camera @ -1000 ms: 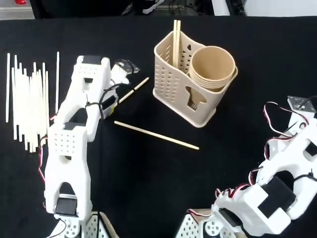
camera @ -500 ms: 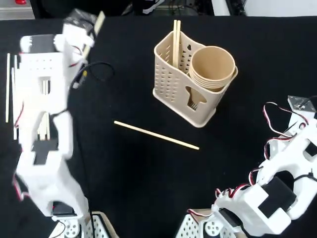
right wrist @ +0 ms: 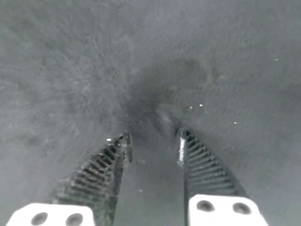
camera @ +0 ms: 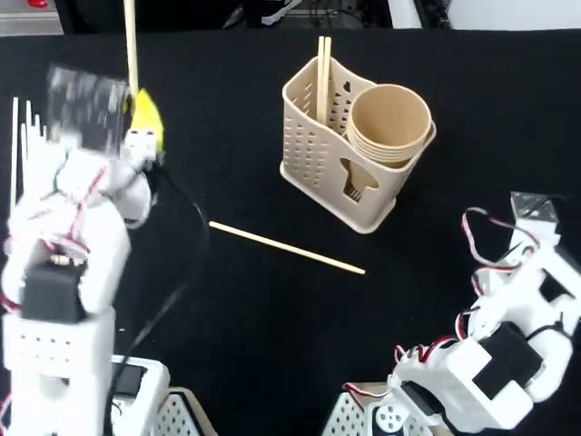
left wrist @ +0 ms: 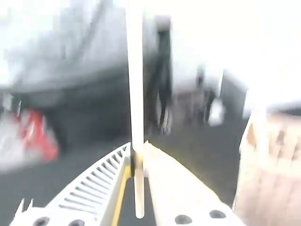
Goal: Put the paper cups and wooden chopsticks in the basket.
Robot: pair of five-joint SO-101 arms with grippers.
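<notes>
Entry one, high view. The left gripper [camera: 138,127] is raised over the table's left side and clamped on one wooden chopstick [camera: 131,45], which stands nearly upright, well apart from the basket [camera: 313,150]. The left arm [camera: 64,272] is stacked tall over its base, wrist high. The basket holds stacked paper cups [camera: 390,118] and two upright chopsticks [camera: 323,77]. A loose chopstick [camera: 286,247] lies on the black table [camera: 272,354] near the basket's front. Spare chopsticks [camera: 29,136] are spread at the left edge. The right arm [camera: 508,345] is folded low on the right side.

Entry two, left wrist view. The held chopstick is pinched near one end, with most of its length projecting past the jaws.
- Risk, as judged: the long overhang may pivot in the grip.
- Risk, as judged: it may knock the rim or the standing pair, tipping the light basket.

Entry three, right wrist view. The right gripper [right wrist: 153,141] has its jaws narrowly parted with nothing between them, just above bare table.
</notes>
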